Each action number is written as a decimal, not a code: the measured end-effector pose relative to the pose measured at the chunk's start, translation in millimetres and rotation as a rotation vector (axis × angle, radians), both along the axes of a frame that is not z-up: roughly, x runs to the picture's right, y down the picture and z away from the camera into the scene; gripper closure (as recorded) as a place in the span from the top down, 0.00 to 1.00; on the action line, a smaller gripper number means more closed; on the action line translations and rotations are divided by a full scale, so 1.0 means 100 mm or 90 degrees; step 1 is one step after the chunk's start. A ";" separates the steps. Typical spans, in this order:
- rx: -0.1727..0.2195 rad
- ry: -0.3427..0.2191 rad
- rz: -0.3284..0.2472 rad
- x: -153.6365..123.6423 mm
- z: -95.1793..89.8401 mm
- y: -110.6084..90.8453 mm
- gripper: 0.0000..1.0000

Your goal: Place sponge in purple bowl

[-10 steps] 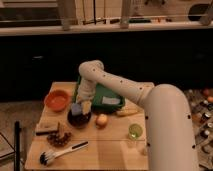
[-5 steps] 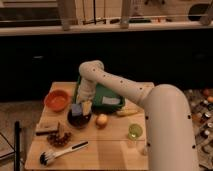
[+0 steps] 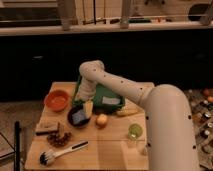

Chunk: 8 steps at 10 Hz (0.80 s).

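Observation:
The purple bowl (image 3: pixel 76 120), very dark, sits on the wooden table at the left of centre, in front of the green tray. A blue-grey sponge (image 3: pixel 78 117) lies inside it. My gripper (image 3: pixel 88 108) hangs from the arm just above the bowl's right rim, right over the sponge's right end. Whether it touches the sponge cannot be told.
An orange bowl (image 3: pixel 56 99) stands left of the dark bowl. The green tray (image 3: pixel 96 93) holds a pale whitish-blue rectangle (image 3: pixel 111 103). Also on the table are an orange fruit (image 3: pixel 102 120), a yellow item (image 3: pixel 128 112), a green cup (image 3: pixel 135 131), a tan slab (image 3: pixel 45 128), a brown cluster (image 3: pixel 59 138) and a brush (image 3: pixel 60 153).

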<state>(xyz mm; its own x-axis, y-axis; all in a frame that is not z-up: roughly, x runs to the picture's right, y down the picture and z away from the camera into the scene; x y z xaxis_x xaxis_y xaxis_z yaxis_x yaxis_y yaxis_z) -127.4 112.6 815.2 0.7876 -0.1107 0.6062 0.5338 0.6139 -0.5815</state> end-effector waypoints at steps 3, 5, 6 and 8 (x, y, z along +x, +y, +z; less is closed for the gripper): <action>0.007 -0.007 0.005 0.02 -0.01 -0.01 0.80; 0.015 -0.018 0.009 0.03 -0.03 -0.03 0.80; 0.017 -0.019 0.011 0.05 -0.03 -0.03 0.80; 0.016 -0.021 0.009 0.03 -0.04 -0.03 0.80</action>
